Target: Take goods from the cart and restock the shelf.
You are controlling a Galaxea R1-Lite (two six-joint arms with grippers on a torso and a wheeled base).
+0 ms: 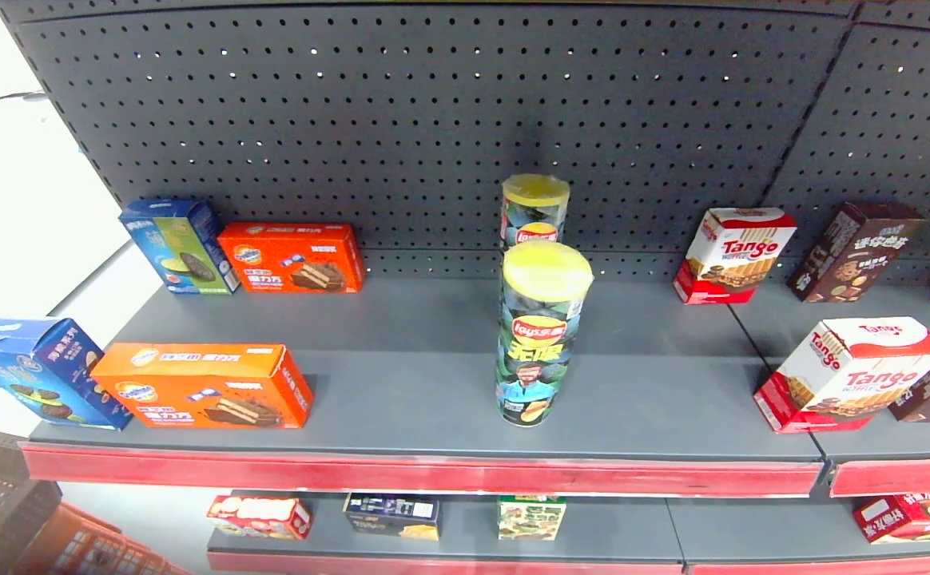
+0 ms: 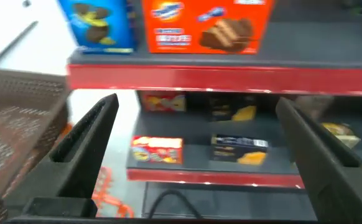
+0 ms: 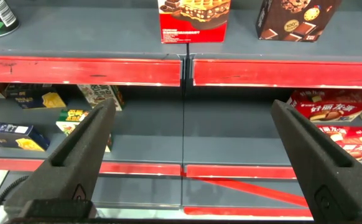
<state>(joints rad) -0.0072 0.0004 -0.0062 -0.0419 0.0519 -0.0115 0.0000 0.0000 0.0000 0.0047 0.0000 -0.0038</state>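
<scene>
Two chip cans stand on the grey shelf, one at the front and one behind it by the pegboard. Left of them sit two orange boxes and two blue boxes. Red-and-white wafer boxes and dark brown boxes stand to the right. My left gripper is open and empty, low before the shelf's red edge. My right gripper is open too, holding nothing, facing the lower shelves.
A brown mesh cart basket sits at the left, also seen in the head view's lower left corner. Lower shelves hold small boxes. Wide free room lies on the shelf either side of the cans.
</scene>
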